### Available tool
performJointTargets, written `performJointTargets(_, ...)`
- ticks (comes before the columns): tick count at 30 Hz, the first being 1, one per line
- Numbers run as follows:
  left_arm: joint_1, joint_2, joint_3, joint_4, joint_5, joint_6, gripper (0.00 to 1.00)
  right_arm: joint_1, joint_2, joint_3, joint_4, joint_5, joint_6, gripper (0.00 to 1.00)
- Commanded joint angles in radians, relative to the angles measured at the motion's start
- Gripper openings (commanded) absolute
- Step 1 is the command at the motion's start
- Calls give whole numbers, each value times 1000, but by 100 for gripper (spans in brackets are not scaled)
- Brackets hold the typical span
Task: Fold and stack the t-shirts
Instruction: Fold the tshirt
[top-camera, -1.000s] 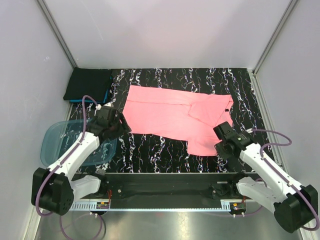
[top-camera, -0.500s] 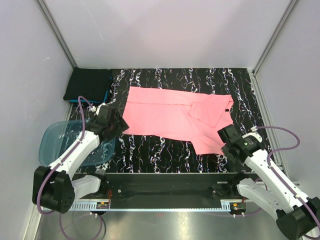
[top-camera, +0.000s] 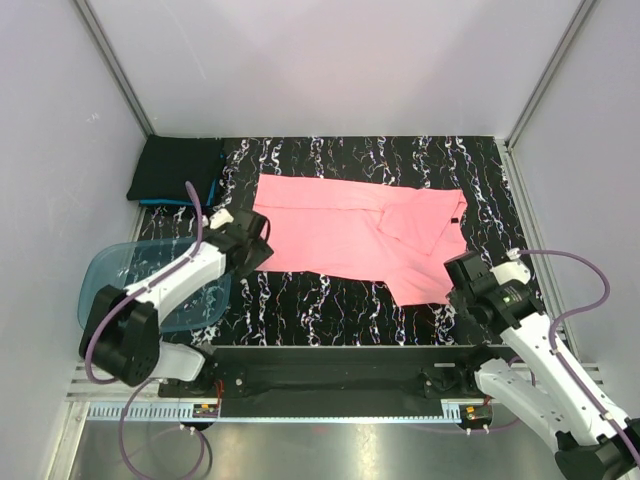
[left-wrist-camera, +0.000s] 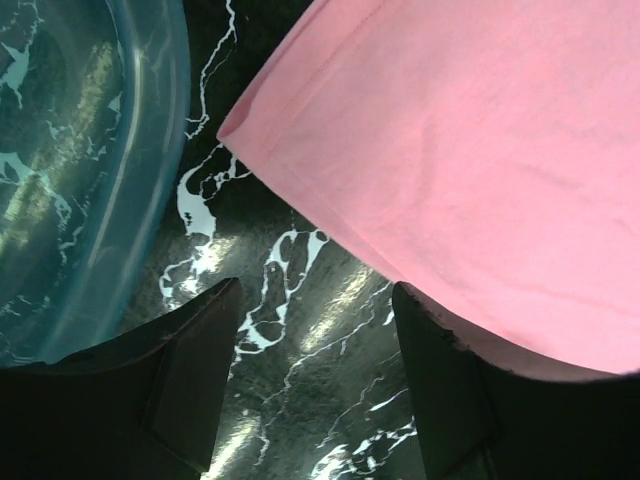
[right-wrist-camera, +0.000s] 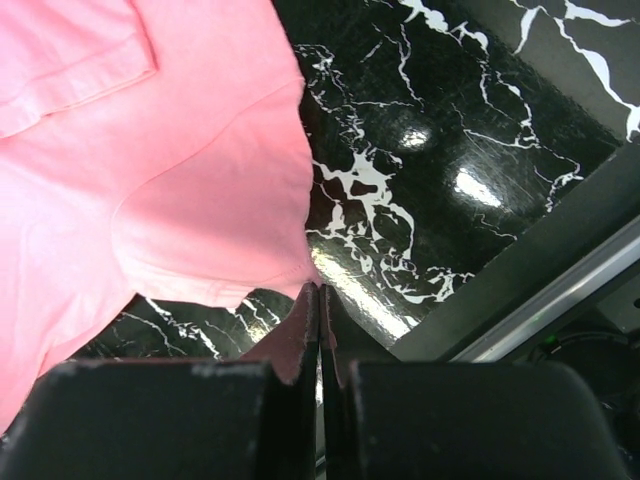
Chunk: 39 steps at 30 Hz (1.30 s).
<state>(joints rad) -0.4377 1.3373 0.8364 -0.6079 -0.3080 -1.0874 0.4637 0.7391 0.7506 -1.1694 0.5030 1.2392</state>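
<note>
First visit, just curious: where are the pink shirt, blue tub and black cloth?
Salmon-pink cloth t-shirt (top-camera: 330, 230): overhead view, middle of its body.
Translucent blue plastic tub (top-camera: 112, 272): overhead view, bare left floor.
Folded black cloth t-shirt (top-camera: 175, 165): overhead view, its centre.

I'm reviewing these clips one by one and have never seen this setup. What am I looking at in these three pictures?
Two white robot arms are bolted at the near edge of a black marbled table; each ends in a two-finger gripper. The wide picture comes from a fixed camera above and behind them. The two close-ups come from wrist cameras, so the dark shapes at the bottom are each arm's own fingers. A pink t-shirt lies spread on the table. A folded black t-shirt sits in the far left corner, a translucent blue tub at the near left. The left gripper is open beside the shirt's edge, holding nothing. The right gripper is shut, apparently pinching the shirt's near corner.
</note>
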Motion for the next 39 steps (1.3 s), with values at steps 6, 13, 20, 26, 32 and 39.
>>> performJointTargets(6,-22,128,133,-151,-241,-333,65,4,-64,26,40,-14,-52,0)
performJointTargets(13,-10,242,167,-202,-276,-476,60,4,-86,30,56,-21,-67,0)
performJointTargets(20,-9,307,155,-185,-301,-552,56,4,-113,44,63,-32,-84,0)
performJointTargets(26,-6,329,161,-222,-321,-615,51,6,-135,72,48,-15,-101,0)
performJointTargets(32,-6,364,193,-279,-348,-658,49,4,-155,75,48,-18,-98,0)
performJointTargets(39,-12,390,207,-279,-324,-663,48,4,-155,72,57,-17,-101,0)
